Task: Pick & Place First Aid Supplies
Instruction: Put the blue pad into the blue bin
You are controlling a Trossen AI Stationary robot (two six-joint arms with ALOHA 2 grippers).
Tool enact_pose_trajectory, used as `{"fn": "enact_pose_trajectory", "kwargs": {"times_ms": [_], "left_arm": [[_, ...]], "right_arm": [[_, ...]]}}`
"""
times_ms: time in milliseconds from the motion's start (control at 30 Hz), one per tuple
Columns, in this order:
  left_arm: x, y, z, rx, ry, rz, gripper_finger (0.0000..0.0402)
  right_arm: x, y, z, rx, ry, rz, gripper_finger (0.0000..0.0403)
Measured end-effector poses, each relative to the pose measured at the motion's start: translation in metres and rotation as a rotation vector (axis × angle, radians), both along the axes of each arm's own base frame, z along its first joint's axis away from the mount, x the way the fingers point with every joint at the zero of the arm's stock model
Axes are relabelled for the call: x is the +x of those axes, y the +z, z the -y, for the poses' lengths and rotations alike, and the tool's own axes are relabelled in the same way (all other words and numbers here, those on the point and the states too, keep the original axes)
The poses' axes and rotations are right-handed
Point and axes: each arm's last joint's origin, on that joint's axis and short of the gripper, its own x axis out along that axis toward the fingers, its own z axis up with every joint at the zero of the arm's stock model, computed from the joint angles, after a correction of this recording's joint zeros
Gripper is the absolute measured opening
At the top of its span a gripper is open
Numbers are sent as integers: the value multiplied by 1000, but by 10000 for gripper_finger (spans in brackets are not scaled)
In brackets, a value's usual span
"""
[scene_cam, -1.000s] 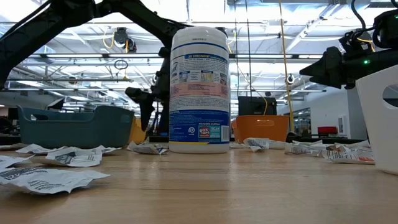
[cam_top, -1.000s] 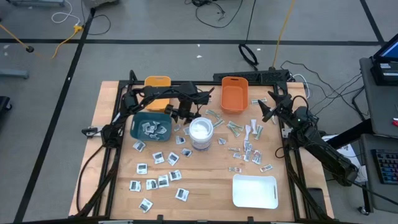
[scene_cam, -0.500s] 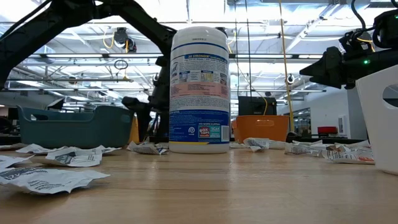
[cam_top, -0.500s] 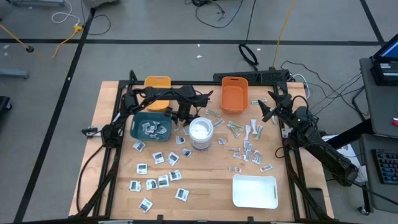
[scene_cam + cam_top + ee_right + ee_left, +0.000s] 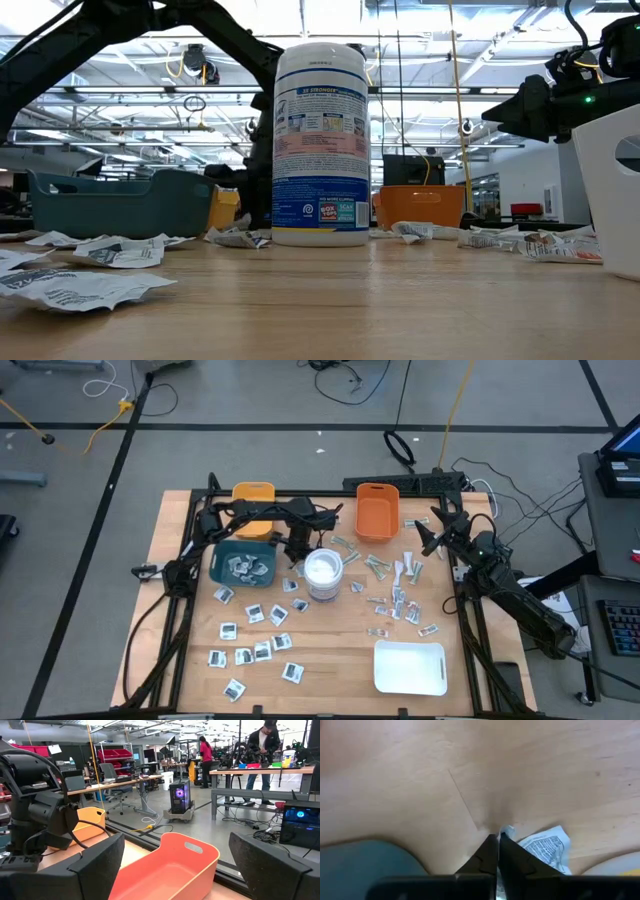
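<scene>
The first aid supplies are small flat packets (image 5: 262, 650) strewn over the wooden table; some lie in the teal bin (image 5: 243, 560). My left gripper (image 5: 297, 554) points down at the table between the teal bin and a white canister (image 5: 323, 573). It is shut at a white printed packet (image 5: 545, 847). My right gripper (image 5: 180, 870) hangs open above the table's far right part, to the right of the orange bin (image 5: 170, 865), with nothing between its fingers. My left gripper has its shut fingertips on the corner (image 5: 506, 828) of the white printed packet, pinched between the two tips. The fingers come from above, pointing steeply down. The rest of the packet lies flat on the wood beside the fingers.
A yellow bin (image 5: 253, 497) and the orange bin (image 5: 375, 510) stand at the far edge. A white tray (image 5: 410, 667) sits at the near right. Thin green strips and sachets (image 5: 400, 600) lie right of the canister, which stands close to my left gripper.
My left gripper has sunk to the table between the teal bin and the canister and has shut, its tips closing at the packet's corner. The packet still lies on the wood.
</scene>
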Motion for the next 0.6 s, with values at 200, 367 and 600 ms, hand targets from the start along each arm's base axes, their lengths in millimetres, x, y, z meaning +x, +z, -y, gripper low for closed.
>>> {"fn": "enact_pose_trajectory", "kwargs": {"times_ms": [200, 367, 600], "left_arm": [[-2, 9, -12, 7, -70, 24, 5], [-1, 31, -24, 22, -176, 73, 3], [-4, 74, -25, 41, -487, 210, 2]], "right_arm": [[0, 0, 0, 0, 0, 0, 357], [0, 0, 0, 0, 0, 0, 357], [0, 0, 0, 0, 0, 0, 357]]}}
